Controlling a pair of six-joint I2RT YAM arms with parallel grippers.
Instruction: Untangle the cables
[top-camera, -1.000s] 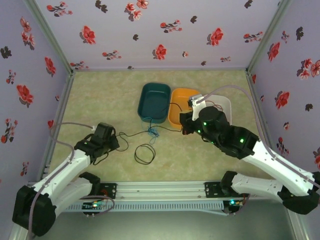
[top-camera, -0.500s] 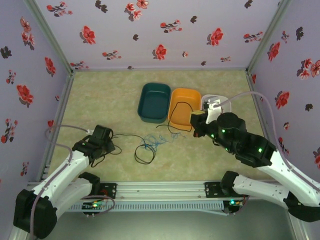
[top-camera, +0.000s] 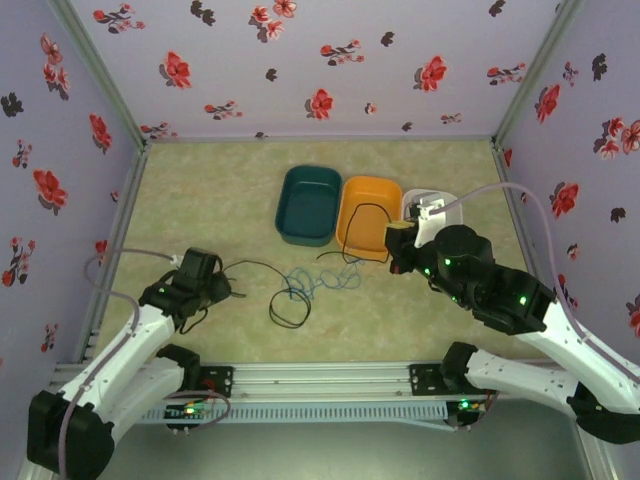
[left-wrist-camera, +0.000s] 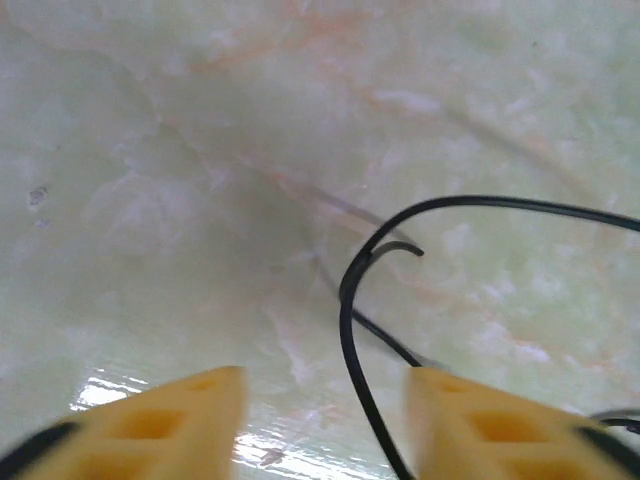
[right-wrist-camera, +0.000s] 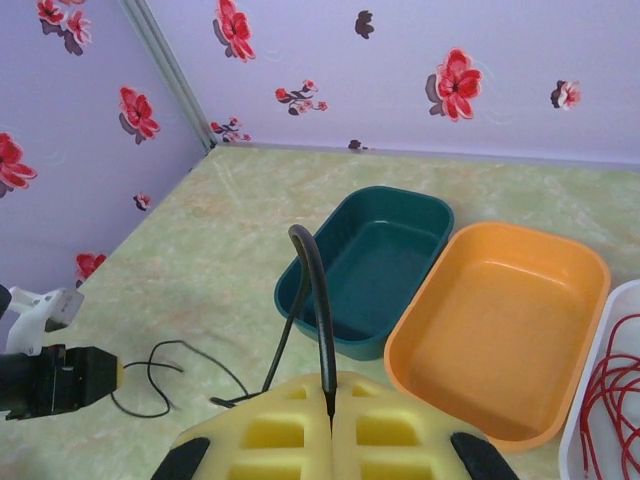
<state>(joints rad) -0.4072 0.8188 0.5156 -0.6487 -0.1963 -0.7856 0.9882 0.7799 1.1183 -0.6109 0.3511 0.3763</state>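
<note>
Right pincer (right-wrist-camera: 330, 392) clamped a black cable (right-wrist-camera: 322, 300); left pincer (left-wrist-camera: 322, 385) stood open.
I saw another black cable loop (left-wrist-camera: 345, 300) lying on the table (left-wrist-camera: 150, 150) between its fingers.

A dark teal plastic tub (top-camera: 309, 203), an orange plastic tub (top-camera: 370, 182) and a white tray (top-camera: 455, 211) sit side by side on the pale marbled worktop (top-camera: 215, 190), enclosed by flowered lilac walls (top-camera: 300, 60).

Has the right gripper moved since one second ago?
Yes. The right gripper has shifted right along the orange tray's near edge, to its right corner.
</note>
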